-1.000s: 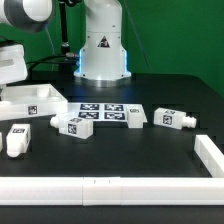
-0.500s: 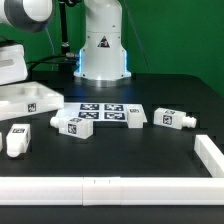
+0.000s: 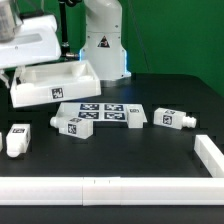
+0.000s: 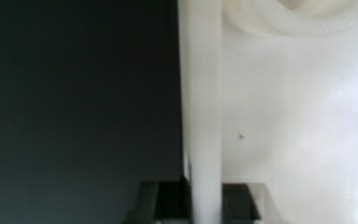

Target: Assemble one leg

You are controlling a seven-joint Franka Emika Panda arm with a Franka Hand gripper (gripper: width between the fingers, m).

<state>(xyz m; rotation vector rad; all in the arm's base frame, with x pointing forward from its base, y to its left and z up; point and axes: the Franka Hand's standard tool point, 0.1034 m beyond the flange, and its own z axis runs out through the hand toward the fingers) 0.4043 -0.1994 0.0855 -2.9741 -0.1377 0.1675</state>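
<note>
Though the view blurs, the pincer (image 4: pixel 202 200) seems clamped on the panel (image 3: pixel 52 86)

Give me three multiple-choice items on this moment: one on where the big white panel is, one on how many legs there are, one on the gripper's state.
1. Where is the large white panel?
A. at the exterior view's right
B. at the exterior view's left, in the gripper
C. out of view

2. How many loose legs lie on the table?
A. two
B. four
C. six

3. What is the gripper doing?
A. open above a leg
B. shut on a leg
C. shut on the panel's edge

Key: 1 B, the exterior view shows the panel tilted at its left, under the arm. 2 B, four tagged white blocks lie along the dark table. 3 C, the wrist view shows the panel's thin white edge between the two dark fingers.
</note>
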